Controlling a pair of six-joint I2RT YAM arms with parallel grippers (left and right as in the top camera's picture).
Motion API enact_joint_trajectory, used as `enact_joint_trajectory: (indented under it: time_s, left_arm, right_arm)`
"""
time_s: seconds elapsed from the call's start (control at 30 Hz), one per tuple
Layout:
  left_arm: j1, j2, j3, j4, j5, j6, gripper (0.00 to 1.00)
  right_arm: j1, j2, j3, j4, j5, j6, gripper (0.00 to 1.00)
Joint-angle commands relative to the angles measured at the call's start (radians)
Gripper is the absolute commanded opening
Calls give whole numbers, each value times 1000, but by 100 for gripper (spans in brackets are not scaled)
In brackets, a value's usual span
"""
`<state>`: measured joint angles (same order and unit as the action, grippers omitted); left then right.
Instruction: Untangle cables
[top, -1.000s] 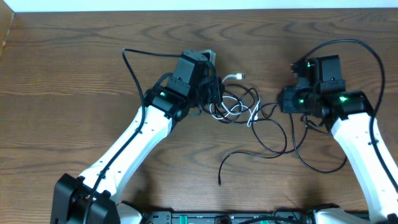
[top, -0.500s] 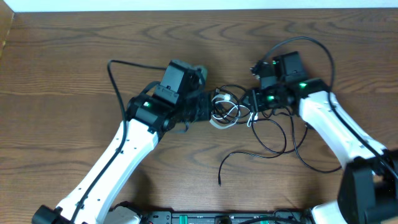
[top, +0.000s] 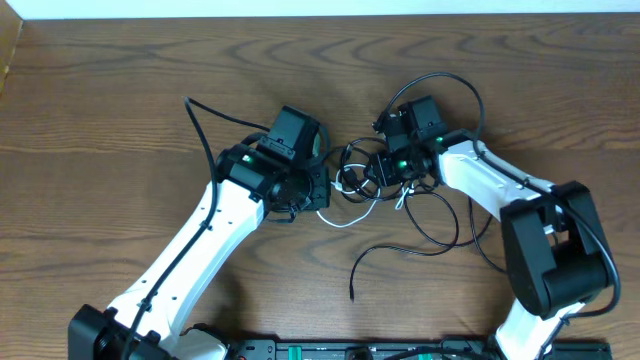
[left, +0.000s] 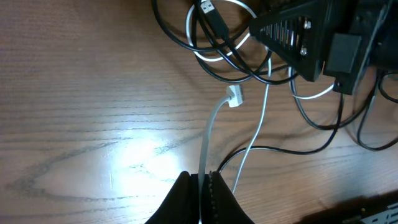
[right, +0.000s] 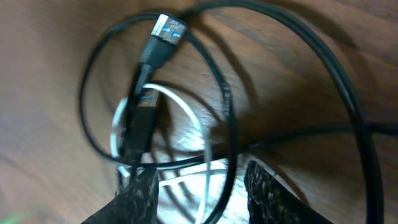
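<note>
1. Overhead view: on the wooden table (top: 100, 100), the cables are bunched at the centre of the frame, between the two arms.
   - The left gripper (top: 322, 192) is set at the left edge of the bunch, and the right gripper (top: 372, 168) at its upper right.
   - The white cable (top: 345, 222) is seen curving out just below the left gripper.
   - The black cables (top: 440, 235) are spread in loose loops towards the lower right, with one free end lying alone at lower centre.

2. Left wrist view: the left gripper (left: 200, 186) is seen at the bottom centre with its fingers pressed together on the white cable (left: 208, 137).
   - The cable's white plug (left: 234, 96) is held in the air beyond the fingers.
   - Looped black cables (left: 180, 40) and a metal plug (left: 209, 9) are found at the top of the frame.
   - The right gripper (left: 273, 31) is seen over them at the upper right.

3. Right wrist view: the right gripper (right: 199, 186) is shown with its fingers (right: 140, 196) spread apart at the bottom edge.
   - Nothing is seen pinched between the fingers.
   - A black cable (right: 227, 106) with a silver plug (right: 166, 28) is looped across the frame, over a loop of the white cable (right: 189, 109).
   - The picture is blurred.
</note>
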<state>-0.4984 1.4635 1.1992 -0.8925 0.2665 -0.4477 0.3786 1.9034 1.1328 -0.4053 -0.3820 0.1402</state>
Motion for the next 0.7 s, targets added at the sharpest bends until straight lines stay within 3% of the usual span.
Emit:
enact_joint_trajectory:
  time_s: [0.0,0.07,0.17,0.57,0.6,0.67]
  left_arm:
    - [4,8,-1,-12,-17,9,7]
    - [4,8,-1,-13,-18,10,8]
    - [4,8,-1,-12,-18,10,8]
    - [4,13,-1,-12,-30,10,8]
    - [4,16,-1,-12,-35,10,9]
    - [4,21,-1,-12,-37,10,24]
  right_arm:
    - [5,19,11,1,89,66,38]
    - [5,19,11,2,92,69,28]
    - [5,19,11,2,87,70,1]
    - [-27,-85,19,-3,-28,69,1]
    - [-29,-105,19,-3,-28,69,1]
    - [-28,-151,19,-3,-29,68,1]
